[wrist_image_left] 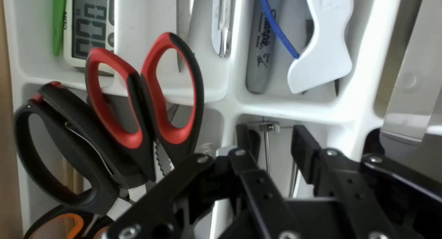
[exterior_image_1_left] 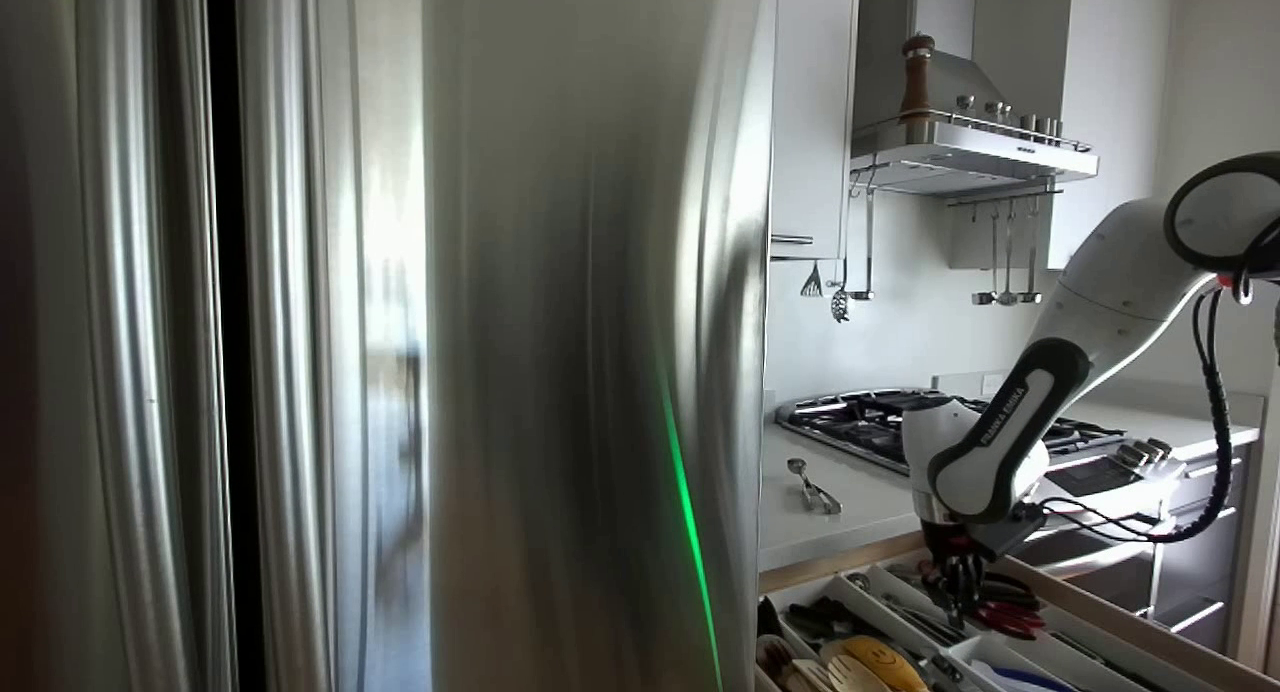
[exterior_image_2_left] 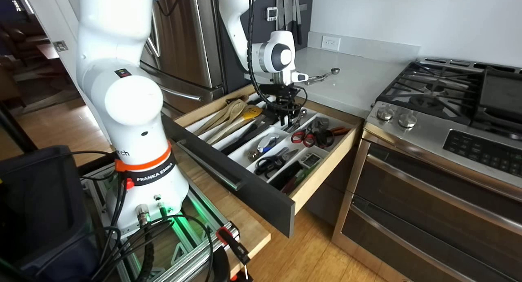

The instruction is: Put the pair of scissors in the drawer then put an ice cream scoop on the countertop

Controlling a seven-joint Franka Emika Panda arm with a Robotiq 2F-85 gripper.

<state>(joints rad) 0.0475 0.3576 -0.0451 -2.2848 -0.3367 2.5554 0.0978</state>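
The drawer (exterior_image_1_left: 1130, 624) (exterior_image_2_left: 326, 174) is pulled out, with a white divided tray (wrist_image_left: 231, 106) of utensils inside. Red-and-black scissors (exterior_image_1_left: 1012, 617) (exterior_image_2_left: 310, 140) (wrist_image_left: 197, 94) lie in a compartment beside other black-handled and orange-handled tools. A metal ice cream scoop (exterior_image_1_left: 822, 499) (exterior_image_2_left: 321, 78) lies on the pale countertop (exterior_image_1_left: 785, 527) (exterior_image_2_left: 359, 80). My gripper (exterior_image_1_left: 957, 600) (exterior_image_2_left: 287, 121) (wrist_image_left: 271, 139) points down into the compartment right of the scissors in the wrist view. Its fingers are apart; thin metal utensils (wrist_image_left: 267, 145) lie below and between them. I cannot tell whether they touch.
A gas hob (exterior_image_1_left: 870, 412) (exterior_image_2_left: 432, 90) adjoins the countertop. A steel fridge (exterior_image_1_left: 580, 322) (exterior_image_2_left: 183, 33) stands beside the drawer. Wooden utensils (exterior_image_2_left: 228, 113), a timer (wrist_image_left: 89, 25), a marker (wrist_image_left: 260, 52) and a white tool (wrist_image_left: 324, 42) lie in other compartments, between raised dividers.
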